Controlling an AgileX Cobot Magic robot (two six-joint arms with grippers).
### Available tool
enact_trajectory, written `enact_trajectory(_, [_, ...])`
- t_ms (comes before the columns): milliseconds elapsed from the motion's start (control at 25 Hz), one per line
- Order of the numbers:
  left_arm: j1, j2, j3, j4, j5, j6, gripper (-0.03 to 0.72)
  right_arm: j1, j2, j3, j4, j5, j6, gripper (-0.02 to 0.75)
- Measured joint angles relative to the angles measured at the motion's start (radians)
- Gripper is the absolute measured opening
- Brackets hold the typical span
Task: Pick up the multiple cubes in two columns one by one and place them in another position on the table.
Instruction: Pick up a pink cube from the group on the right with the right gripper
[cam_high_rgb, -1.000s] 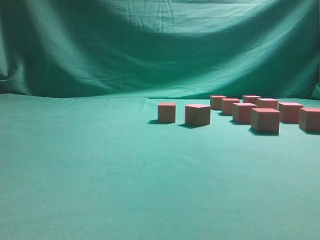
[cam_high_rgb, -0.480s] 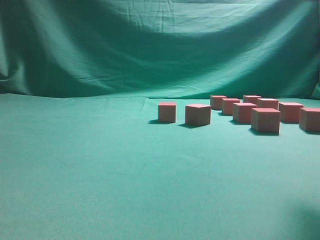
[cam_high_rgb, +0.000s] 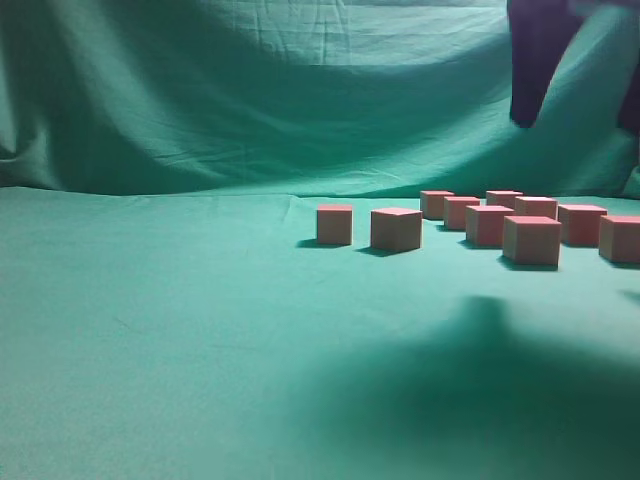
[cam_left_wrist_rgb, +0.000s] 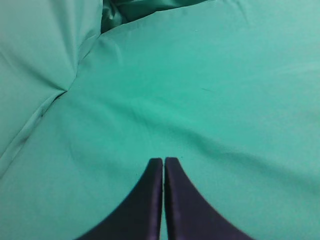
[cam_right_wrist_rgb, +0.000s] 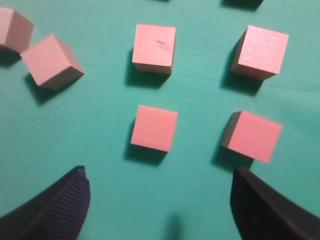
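Change: your right gripper (cam_right_wrist_rgb: 160, 200) has just come into the exterior view at upper right, above the columns, throwing a broad shadow on the table (cam_high_rgb: 150, 350) that was absent a moment ago.
Meaning: you are likely starting an approach to the next cube; two cubes (cam_high_rgb: 334, 224) already sit apart to the left of the columns.
Right gripper: jaws spread wide, empty, hovering over the nearest cube (cam_right_wrist_rgb: 154, 128).
Left gripper (cam_left_wrist_rgb: 163, 162): fingers pressed together, holding nothing, over bare cloth.
Cubes: eight remain in the columns at right (cam_high_rgb: 531, 240), all resting on the table.
Materials: matte pink blocks with crisp edges; smooth teal cloth; ribbed black finger pads (cam_right_wrist_rgb: 55, 210).
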Motion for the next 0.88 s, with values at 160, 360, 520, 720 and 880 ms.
enact_trajectory(160, [0.000,0.000,0.000,0.000,0.000,0.000,0.000,0.000,0.098,-0.055,0.002,-0.014,0.002,0.572])
enact_trajectory(360, [0.000,0.000,0.000,0.000,0.000,0.000,0.000,0.000,0.187,-0.135,0.002,-0.026,0.002,0.519])
enact_trajectory(520, [0.000,0.000,0.000,0.000,0.000,0.000,0.000,0.000,0.235,-0.146,0.002,-0.028,0.002,0.519])
enact_trajectory(720, [0.000,0.000,0.000,0.000,0.000,0.000,0.000,0.000,0.287,-0.150,0.002,-0.034,0.002,0.519])
enact_trajectory(880, [0.000,0.000,0.000,0.000,0.000,0.000,0.000,0.000,0.311,-0.150,0.004,-0.045,0.002,0.471])
